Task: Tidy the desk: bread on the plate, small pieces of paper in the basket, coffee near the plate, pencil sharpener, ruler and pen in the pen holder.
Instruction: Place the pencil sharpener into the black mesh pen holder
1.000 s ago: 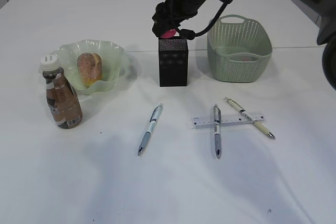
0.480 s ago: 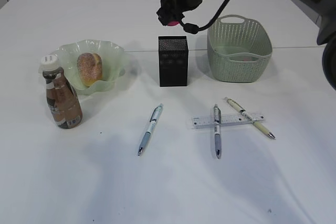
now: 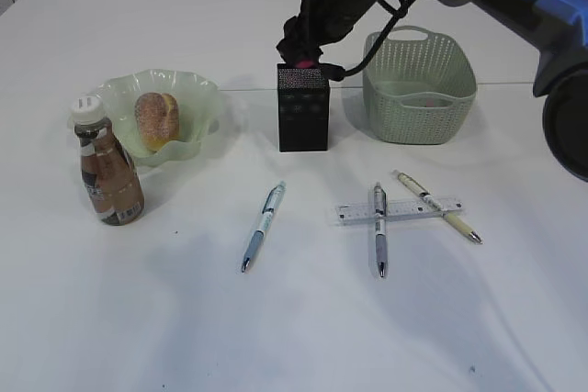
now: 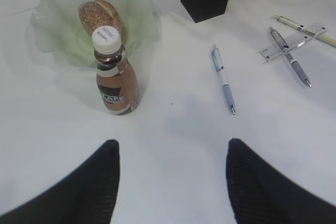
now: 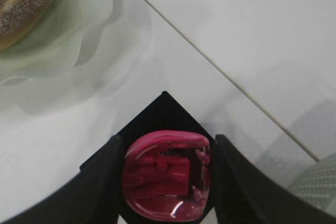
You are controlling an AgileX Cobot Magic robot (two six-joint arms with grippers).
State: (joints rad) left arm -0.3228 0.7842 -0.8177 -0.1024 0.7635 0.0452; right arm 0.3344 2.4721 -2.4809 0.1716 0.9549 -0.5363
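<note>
At the top centre of the exterior view the right gripper point(image 3: 304, 54) hangs directly over the open mouth of the black pen holder point(image 3: 303, 107), with the pink pencil sharpener point(image 3: 304, 63) showing at the holder's rim, so the drop seems to need only a straight descent or release. Left of the holder the bread point(image 3: 156, 119) lies in the green plate point(image 3: 195, 89), with the coffee bottle point(image 3: 107, 172) just beside it; the basket point(image 3: 419, 86) stands to the right. Lower in the frame a blue pen point(image 3: 263, 225) lies alone, its long axis running from upper right to lower left, while a grey pen point(image 3: 378, 229) and a cream pen point(image 3: 435, 206) cross the ruler point(image 3: 397, 209), which lies nearly level across the picture. From the left wrist view the left gripper point(image 4: 172, 153) hovers with its fingers spread wide and empty, below the coffee bottle point(image 4: 115, 76); the blue pen point(image 4: 223, 78) lies to its upper right, so this arm looks nearer to it. Seen in the right wrist view, the two dark fingers point(image 5: 105, 177) clamp the pencil sharpener point(image 5: 167, 174) from either side, centred over the pen holder point(image 5: 163, 111).
</note>
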